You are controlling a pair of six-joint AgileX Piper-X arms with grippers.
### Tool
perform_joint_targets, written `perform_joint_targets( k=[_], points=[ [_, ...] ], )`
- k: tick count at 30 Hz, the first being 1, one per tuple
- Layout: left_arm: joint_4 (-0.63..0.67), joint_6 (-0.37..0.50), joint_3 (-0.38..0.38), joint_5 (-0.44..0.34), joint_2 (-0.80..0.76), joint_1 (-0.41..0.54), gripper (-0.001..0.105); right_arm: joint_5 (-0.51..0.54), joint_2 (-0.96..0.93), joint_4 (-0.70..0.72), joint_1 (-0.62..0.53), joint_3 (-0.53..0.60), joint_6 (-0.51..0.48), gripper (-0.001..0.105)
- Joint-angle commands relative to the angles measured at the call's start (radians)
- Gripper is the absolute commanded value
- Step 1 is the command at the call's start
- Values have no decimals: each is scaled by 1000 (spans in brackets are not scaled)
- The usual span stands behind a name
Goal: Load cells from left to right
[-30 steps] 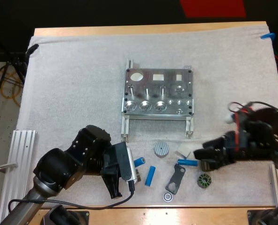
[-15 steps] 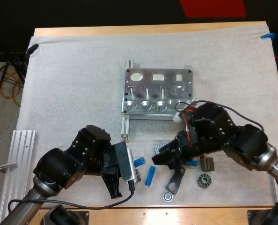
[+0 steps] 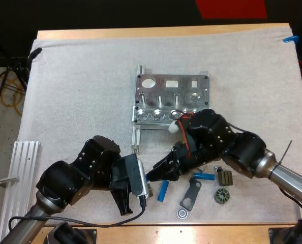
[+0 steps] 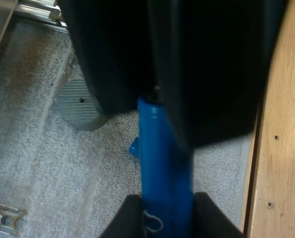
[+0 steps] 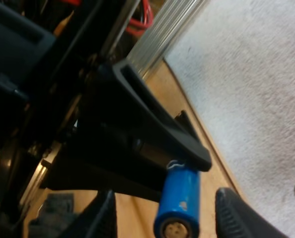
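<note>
Fixture: mid-mat; front sockets look empty, so nothing seems loaded yet.
Left gripper: clamped on a cell, near the front edge.
Right gripper: fingers apart, straddling that cell; hand-over pending.
Spare cells: two lie on the mat, yet to load.

Beyond the metal fixture and out to both sides, the white mat lies bare, with room for a hand to pass. The near strip is crowded. The left gripper, clamped on a blue cell, meets the right gripper, whose arm bars the fixture's near side. Just right lie a loose blue cylinder, a dark bracket, a gear and a ring.
</note>
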Motion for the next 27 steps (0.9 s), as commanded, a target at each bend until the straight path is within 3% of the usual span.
perform_joint_targets(
  k=[1, 13, 17, 18, 19, 23, 26, 27],
  points=[
    [5, -9, -4, 13, -3, -3, 0, -19, 2, -11, 9, -11, -1, 44],
    [5, -9, -4, 13, -3, -3, 0, 20, 3, -14, 36, -11, -2, 41],
    [5, -9, -4, 13, -3, -3, 0, 23, 3, -14, 36, -11, -17, 14],
    [5, -9, -4, 13, -3, -3, 0, 23, 3, -14, 36, -11, -24, 3],
    [5, -9, -4, 13, -3, -3, 0, 23, 3, -14, 36, -11, -26, 0],
    [5, -9, -4, 1, -3, -3, 1, 23, 3, -14, 36, -11, -25, 0],
    [4, -9, -4, -38, -3, -3, 11, 23, 3, -14, 36, -11, -25, 0],
    [4, -9, -4, -43, -3, -3, 19, 23, 3, -14, 36, -11, -25, 0]
  ],
)
